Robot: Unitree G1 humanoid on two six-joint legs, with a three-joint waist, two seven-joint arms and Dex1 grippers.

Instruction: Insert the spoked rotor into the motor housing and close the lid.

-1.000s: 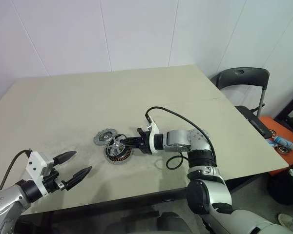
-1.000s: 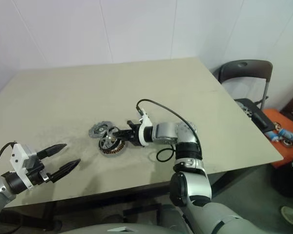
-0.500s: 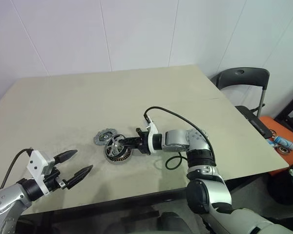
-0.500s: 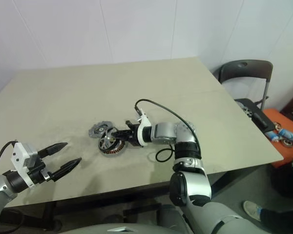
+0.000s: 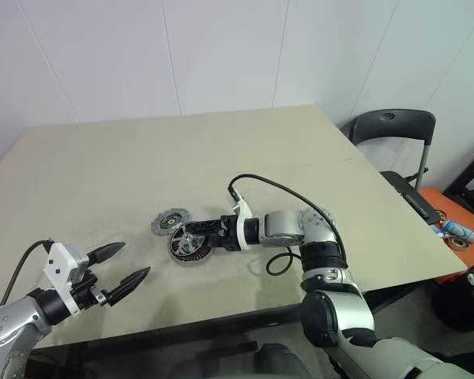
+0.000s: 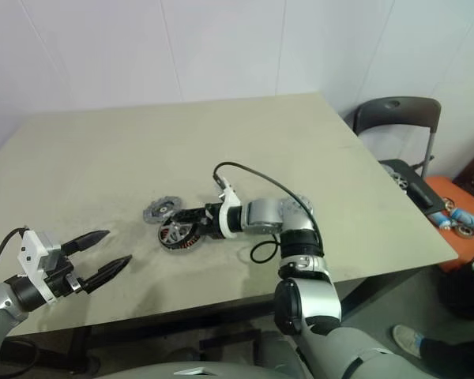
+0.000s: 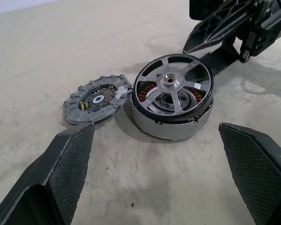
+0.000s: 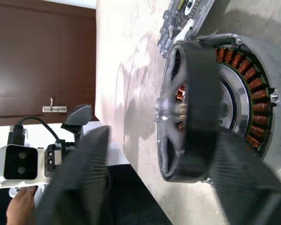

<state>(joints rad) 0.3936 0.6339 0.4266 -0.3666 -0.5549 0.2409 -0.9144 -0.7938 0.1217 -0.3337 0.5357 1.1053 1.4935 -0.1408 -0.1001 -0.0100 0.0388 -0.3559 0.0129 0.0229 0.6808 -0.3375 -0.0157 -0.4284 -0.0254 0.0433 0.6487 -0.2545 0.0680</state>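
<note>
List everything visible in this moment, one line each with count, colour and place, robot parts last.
Spoked rotor: one, dark with silvery spokes, resting tilted on the motor housing.
Motor housing: one, silver with copper windings, mid-table.
Lid: one, grey, tilted on the table, its edge leaning on the housing.
Table: one, beige.
Chair: one, dark, past the table's right edge.
Left gripper: one, black, open, apart from the parts.
Right gripper: one, black, open, at the rotor.
</note>
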